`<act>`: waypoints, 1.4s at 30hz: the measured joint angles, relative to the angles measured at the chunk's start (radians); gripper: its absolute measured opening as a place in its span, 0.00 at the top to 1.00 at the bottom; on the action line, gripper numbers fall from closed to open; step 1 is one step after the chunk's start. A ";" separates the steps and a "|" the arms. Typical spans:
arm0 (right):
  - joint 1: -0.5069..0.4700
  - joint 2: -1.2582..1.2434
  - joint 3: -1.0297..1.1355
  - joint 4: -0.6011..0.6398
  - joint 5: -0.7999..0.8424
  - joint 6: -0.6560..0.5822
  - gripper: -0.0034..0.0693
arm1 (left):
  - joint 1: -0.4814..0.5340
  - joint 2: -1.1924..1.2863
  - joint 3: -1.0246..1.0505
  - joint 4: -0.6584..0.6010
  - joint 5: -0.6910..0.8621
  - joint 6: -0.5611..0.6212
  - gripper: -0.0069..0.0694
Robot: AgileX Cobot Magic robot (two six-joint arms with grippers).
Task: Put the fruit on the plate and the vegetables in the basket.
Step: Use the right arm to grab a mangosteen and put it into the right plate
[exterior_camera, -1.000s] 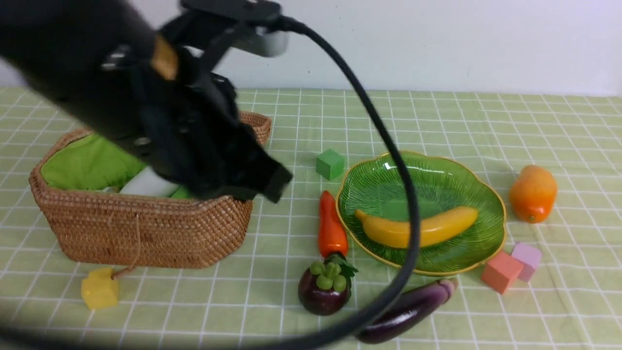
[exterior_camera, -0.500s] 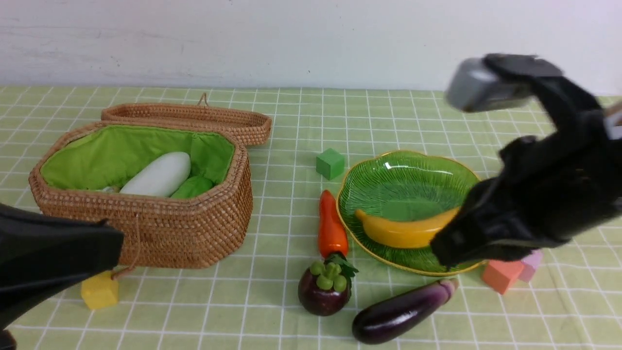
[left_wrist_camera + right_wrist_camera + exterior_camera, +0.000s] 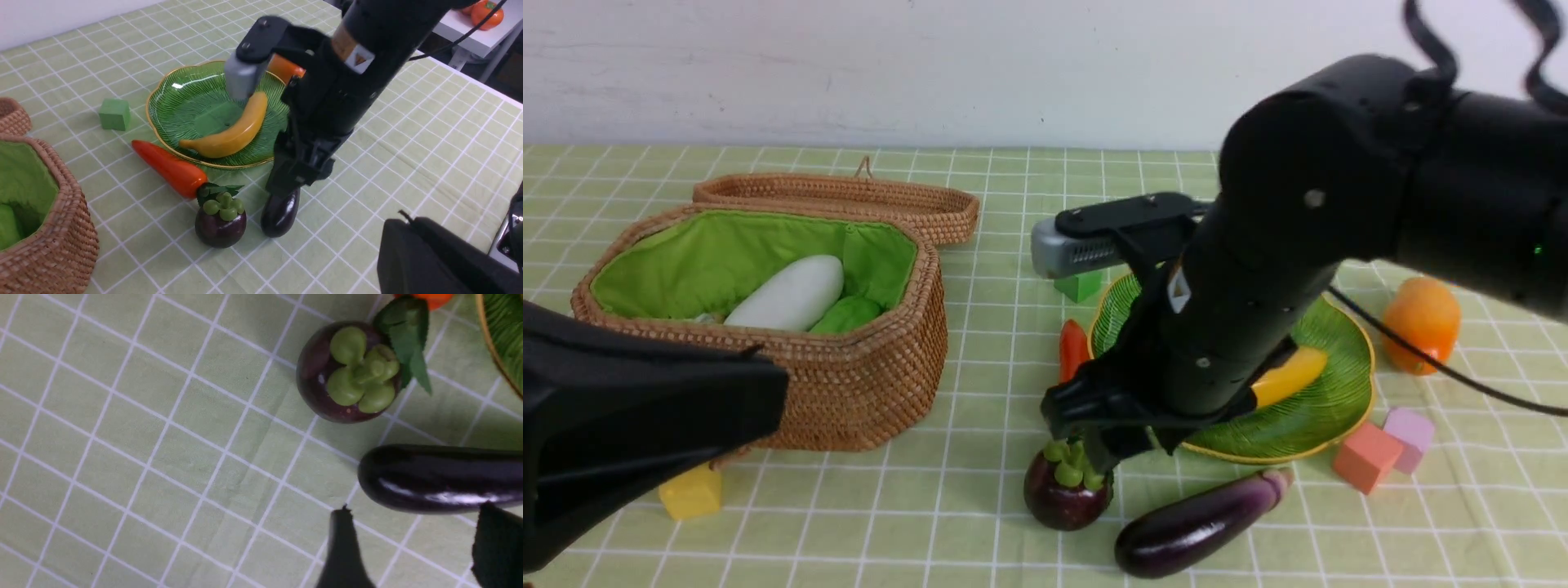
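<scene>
The wicker basket (image 3: 768, 392) holds the white radish (image 3: 788, 304) and the green gourd (image 3: 847, 314). The banana (image 3: 1290, 376) lies on the green plate (image 3: 1331, 408), half hidden by my right arm. The mangosteen (image 3: 1066, 494) and eggplant (image 3: 1201, 523) lie on the cloth in front of the plate, the carrot to its left; the mango (image 3: 1421, 322) is to its right. My right gripper (image 3: 416, 507) is open and empty, low over the cloth at the eggplant (image 3: 441, 477), with the mangosteen (image 3: 351, 371) beside it. My left gripper (image 3: 404, 218) is shut and empty at the near left.
The basket's lid (image 3: 849, 200) lies open behind it. A green cube (image 3: 1078, 286) sits at the plate's back left, a yellow cube (image 3: 690, 494) in front of the basket, and an orange-pink cube (image 3: 1364, 457) and a lilac cube (image 3: 1409, 433) at the plate's right front.
My left arm has pulled back from over the basket to the near left. My right arm has swung in from the right, across the plate, and down towards the mangosteen and eggplant.
</scene>
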 joint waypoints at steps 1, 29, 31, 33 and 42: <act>0.000 0.039 -0.011 0.009 -0.013 0.001 0.22 | 0.000 0.000 0.000 0.000 0.000 0.000 0.93; 0.000 0.390 -0.145 -0.023 -0.089 0.105 0.04 | -0.001 0.000 0.000 -0.005 0.008 0.002 0.93; 0.000 0.392 -0.146 -0.030 -0.107 0.105 0.05 | -0.001 0.000 0.000 -0.006 0.008 0.002 0.93; 0.000 0.393 -0.146 -0.032 -0.123 0.105 0.06 | -0.001 0.000 0.000 -0.006 0.008 0.002 0.93; 0.000 0.406 -0.148 -0.038 -0.162 0.105 0.14 | -0.001 0.000 0.000 -0.006 0.008 0.002 0.93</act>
